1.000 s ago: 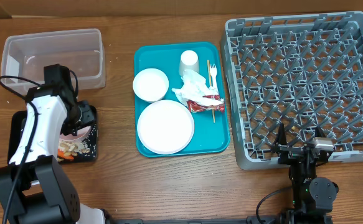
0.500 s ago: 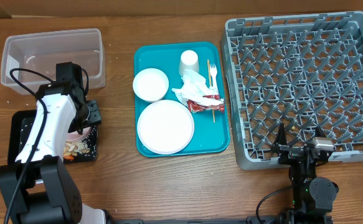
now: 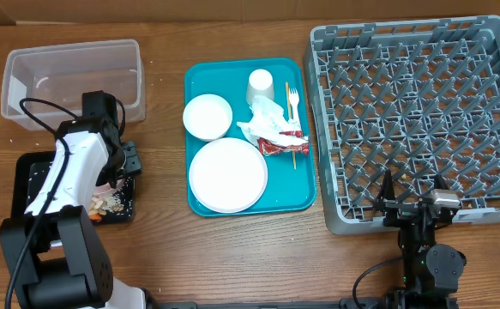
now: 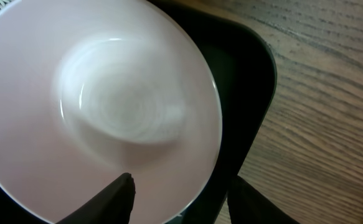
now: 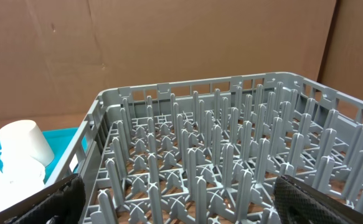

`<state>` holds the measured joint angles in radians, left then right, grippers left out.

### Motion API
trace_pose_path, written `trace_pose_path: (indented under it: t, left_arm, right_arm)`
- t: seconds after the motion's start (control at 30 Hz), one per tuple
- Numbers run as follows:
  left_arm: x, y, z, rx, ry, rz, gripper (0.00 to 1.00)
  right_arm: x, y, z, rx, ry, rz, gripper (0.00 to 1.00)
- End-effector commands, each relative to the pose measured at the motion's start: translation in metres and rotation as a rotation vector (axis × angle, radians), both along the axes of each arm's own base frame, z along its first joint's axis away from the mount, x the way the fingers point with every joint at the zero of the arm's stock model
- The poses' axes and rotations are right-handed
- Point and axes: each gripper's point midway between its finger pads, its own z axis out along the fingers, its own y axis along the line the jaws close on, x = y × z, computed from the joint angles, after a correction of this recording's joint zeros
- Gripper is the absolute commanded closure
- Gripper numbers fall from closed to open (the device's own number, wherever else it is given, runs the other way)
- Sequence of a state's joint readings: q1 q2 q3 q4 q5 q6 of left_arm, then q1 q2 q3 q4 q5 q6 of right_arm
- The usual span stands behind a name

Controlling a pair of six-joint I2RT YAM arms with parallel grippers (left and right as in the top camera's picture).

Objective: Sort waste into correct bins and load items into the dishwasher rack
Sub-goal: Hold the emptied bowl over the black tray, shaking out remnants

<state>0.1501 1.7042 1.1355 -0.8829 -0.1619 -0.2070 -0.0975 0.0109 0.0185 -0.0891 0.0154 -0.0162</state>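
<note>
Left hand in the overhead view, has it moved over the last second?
Yes. Against the black tray, the left hand has shifted sideways toward the teal tray.

On my wooden worktop [image 3: 164, 232] I see four things resting directly: a clear tub [image 3: 69, 45] back left, a black tray [image 3: 18, 184] before it, a teal tray [image 3: 232, 73] centre, and the dishwasher rack [image 3: 322, 129] right.

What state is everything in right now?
Dishwasher rack: empty.
Clear tub: looks empty.
Black tray: holds food scraps.
Bowl over black tray: empty.
Left tool: open, astride that bowl's rim.
Right tool: open, holding nothing.
Plate: bare, on teal tray.
</note>
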Motion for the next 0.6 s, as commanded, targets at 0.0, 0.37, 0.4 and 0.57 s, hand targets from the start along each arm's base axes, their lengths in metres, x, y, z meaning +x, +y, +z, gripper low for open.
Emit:
trace_pose_path:
  t: [0.0,0.37,0.4,0.57]
  left_arm:
    - [-0.002,0.004,-0.004,0.019,0.011,0.009,0.5]
    - [-0.006,-0.001,-0.016,0.001,0.019,-0.045,0.51]
    - [-0.006,0.0,-0.016,0.002,0.017,-0.045,0.52]
    - [-0.005,0.001,-0.016,0.01,0.016,-0.043,0.53]
  right_arm:
    - [0.0,-0.002,-0.001,-0.004,-0.005,-0.012,0.0]
    - [0.0,-0.002,-0.001,-0.004,-0.005,-0.011,0.0]
    - [0.0,-0.002,-0.001,-0.004,-0.005,-0.012,0.0]
    - [0.0,-0.002,-0.001,-0.004,-0.005,-0.011,0.0]
